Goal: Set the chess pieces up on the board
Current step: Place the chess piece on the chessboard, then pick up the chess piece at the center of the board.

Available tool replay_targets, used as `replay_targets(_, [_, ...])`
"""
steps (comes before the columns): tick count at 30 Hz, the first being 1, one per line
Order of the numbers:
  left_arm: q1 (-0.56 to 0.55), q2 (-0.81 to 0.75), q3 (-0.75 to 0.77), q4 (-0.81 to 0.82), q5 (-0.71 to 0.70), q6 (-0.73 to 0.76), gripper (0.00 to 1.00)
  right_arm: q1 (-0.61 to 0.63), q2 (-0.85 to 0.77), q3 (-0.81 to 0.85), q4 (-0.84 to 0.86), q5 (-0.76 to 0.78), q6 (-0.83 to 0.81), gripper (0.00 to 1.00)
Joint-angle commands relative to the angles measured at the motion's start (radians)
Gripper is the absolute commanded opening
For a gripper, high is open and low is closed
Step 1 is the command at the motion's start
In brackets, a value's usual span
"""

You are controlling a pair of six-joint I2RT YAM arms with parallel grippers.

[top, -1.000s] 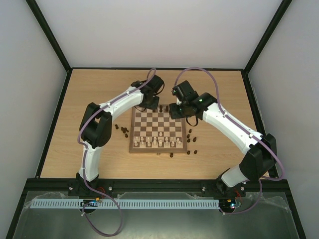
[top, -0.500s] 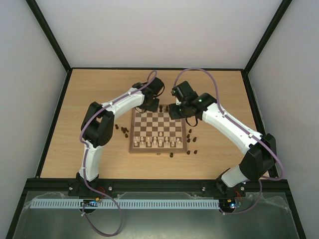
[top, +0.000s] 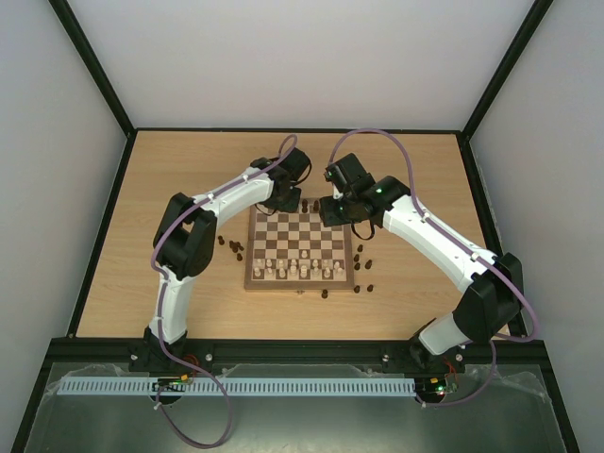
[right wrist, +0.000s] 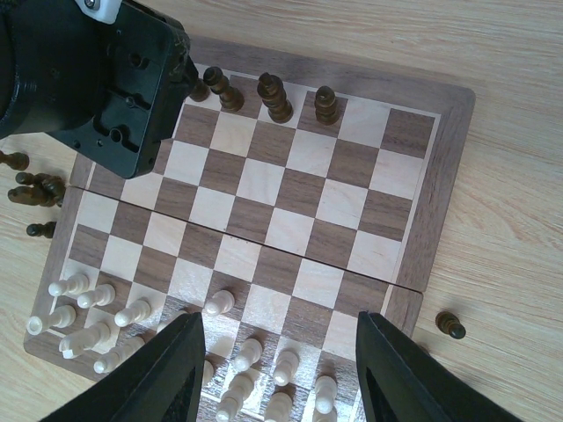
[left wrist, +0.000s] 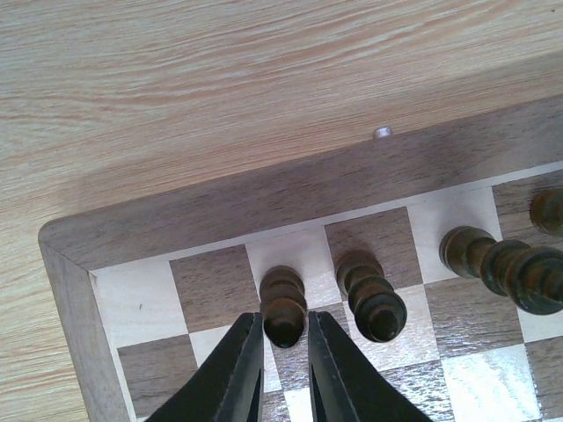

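The board [top: 302, 286] lies mid-table, and its border shows in the left wrist view [left wrist: 264, 193] and the right wrist view [right wrist: 444, 176]. My left gripper [left wrist: 284, 321] is at the board's far left corner [top: 291, 200], shut on the head of a dark chess piece [left wrist: 283, 303] that stands on a cream back-row square. A second dark piece [left wrist: 374, 294] stands right beside it, with more [left wrist: 506, 268] further along the row. My right gripper [right wrist: 281, 321] is wide open and empty, hovering above the board [top: 330, 209].
Loose dark pieces lie on the table left of the board [top: 231, 247], right of it [top: 363, 260] and in front of it [top: 324, 293]. One lies off the board's corner [right wrist: 449, 324]. Cream pieces [top: 297, 272] fill the near rows.
My left wrist has shifted slightly towards the board's near edge. The right arm has not moved.
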Motion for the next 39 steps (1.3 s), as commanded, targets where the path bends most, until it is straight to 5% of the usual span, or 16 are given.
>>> replay_targets(1, [-0.001,-0.001,-0.007,-0.002,-0.008,-0.004,0.18,0.011,0.007,-0.016,-0.013,-0.006,-0.009,0.48])
replay_targets(23, [-0.002,-0.163,0.022,-0.049,-0.036,-0.025,0.33,0.014,0.003,-0.016,-0.015,0.000,-0.010,0.48])
replay_targets(31, [-0.002,-0.421,-0.108,-0.017,-0.062,-0.036,0.57,0.013,-0.012,-0.030,-0.012,0.028,-0.009,0.54])
replay_targets(39, [0.014,-0.690,-0.356,0.064,-0.027,-0.087,0.99,0.015,-0.013,-0.037,-0.017,0.029,0.004,0.74])
